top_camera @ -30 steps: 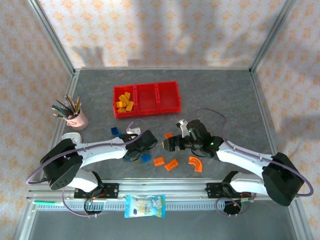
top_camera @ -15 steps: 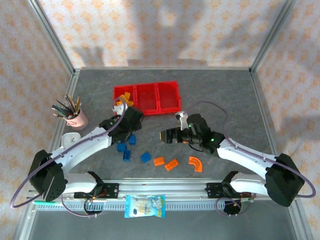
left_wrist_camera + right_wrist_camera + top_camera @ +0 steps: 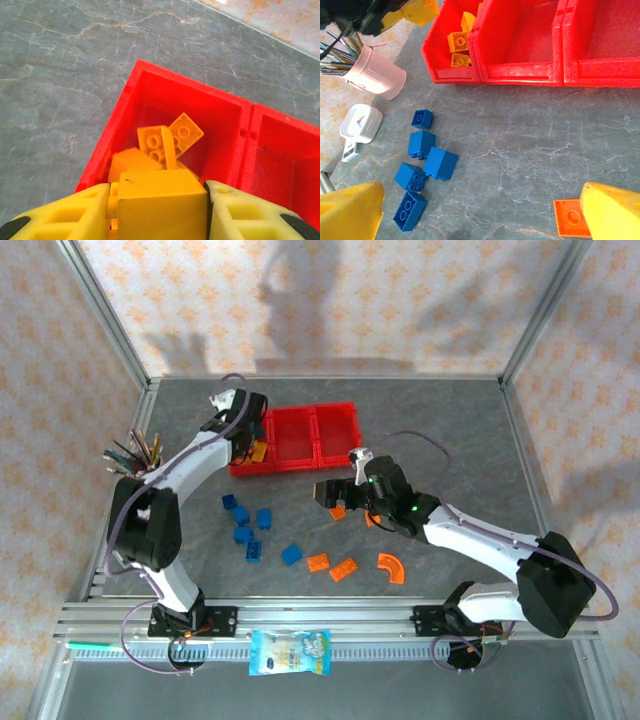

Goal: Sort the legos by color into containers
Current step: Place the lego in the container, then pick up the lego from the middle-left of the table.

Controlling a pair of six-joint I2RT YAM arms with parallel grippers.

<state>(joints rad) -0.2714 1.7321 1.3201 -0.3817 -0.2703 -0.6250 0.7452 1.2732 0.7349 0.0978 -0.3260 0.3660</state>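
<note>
L hand (image 3: pixel 157 216) is clamped on a yellow brick (image 3: pixel 161 194), the brick's long axis running across btwn the fingers. It hangs right over the left-end bin (image 3: pixel 116 127) of the red tray (image 3: pixel 335 462). Other yellow bricks (image 3: pixel 170 140) lie straight below, so the drop looks like a plain release, no sideways shift needed. R hand (image 3: pixel 482 210) gapes wide, low over the worktop (image 3: pixel 530 145), w/ 1 orange brick (image 3: pixel 569 222) just beside a finger. R arm is nearer the orange ones; blue bricks (image 3: pixel 422 160) sit toward the L arm's side. No legible writing; snack packet (image 3: pixel 290 652) print too small to read.
</note>
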